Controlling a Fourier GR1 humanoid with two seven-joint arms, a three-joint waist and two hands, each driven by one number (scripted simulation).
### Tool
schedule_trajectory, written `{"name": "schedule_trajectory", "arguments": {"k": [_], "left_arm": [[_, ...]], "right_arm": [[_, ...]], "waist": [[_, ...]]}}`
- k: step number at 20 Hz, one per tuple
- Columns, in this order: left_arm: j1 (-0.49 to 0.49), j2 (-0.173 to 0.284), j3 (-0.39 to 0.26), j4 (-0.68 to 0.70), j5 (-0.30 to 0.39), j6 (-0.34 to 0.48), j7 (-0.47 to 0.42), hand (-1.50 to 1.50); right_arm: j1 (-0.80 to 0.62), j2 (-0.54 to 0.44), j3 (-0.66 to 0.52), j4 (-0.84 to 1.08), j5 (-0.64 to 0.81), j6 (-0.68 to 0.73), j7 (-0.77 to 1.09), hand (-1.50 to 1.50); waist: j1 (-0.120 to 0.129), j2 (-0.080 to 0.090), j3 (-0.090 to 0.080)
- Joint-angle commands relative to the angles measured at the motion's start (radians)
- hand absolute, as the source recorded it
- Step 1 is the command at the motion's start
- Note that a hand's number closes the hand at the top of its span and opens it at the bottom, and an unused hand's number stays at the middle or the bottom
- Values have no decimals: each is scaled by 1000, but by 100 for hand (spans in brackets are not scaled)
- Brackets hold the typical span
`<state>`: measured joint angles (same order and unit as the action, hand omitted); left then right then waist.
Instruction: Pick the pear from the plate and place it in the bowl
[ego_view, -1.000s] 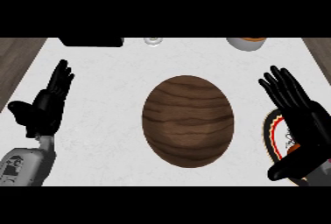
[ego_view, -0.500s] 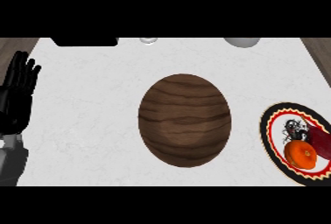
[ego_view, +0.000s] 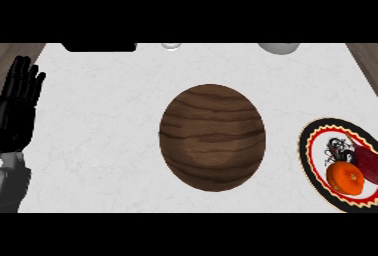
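Nothing done yet, by the look of it. Orange fruit (ego_view: 345, 178) sat on the patterned plate (ego_view: 313, 145) at lower right. Wooden bowl (ego_view: 212, 136) at centre held nothing. Left hand (ego_view: 19, 110) rested at left edge, fingers straight, grasping nothing. Right hand out of sight. Pick and placement both left.

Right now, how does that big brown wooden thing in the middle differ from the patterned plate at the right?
The wooden bowl is plain brown with wavy grain; the plate has a black rim with red and cream zigzag. The bowl holds nothing, the plate carries an orange fruit. The bowl sits mid-counter, the plate at the right edge, partly cut off. Both look oval.
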<state>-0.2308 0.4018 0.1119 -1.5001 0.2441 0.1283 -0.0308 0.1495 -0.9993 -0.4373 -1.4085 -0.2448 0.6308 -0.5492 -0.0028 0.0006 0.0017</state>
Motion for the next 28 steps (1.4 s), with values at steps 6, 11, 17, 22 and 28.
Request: {"name": "schedule_trajectory", "arguments": {"k": [6, 11, 17, 22, 28], "left_arm": [[-1, 3, 6, 10, -3, -16, -11, 0], [-8, -19, -8, 19, -8, -20, -21, 0], [-64, 5, 21, 63, -7, -34, -12, 0], [-66, -15, 13, 84, -7, -46, -27, 0], [-49, -15, 12, 48, -5, -56, 5, 0]], "right_arm": [[54, -241, 113, 64, 268, 130, -257, -150], [54, -301, 218, 145, 388, 28, -361, -150], [-23, -270, 346, 260, 457, -86, -438, -150], [-101, -232, 461, 342, 531, -146, -466, -150], [-237, -141, 558, 407, 565, -147, -396, -150]], "waist": [[16, 6, 2], [29, 10, 2], [28, 9, 1], [32, 10, 1], [33, 5, 0]]}}
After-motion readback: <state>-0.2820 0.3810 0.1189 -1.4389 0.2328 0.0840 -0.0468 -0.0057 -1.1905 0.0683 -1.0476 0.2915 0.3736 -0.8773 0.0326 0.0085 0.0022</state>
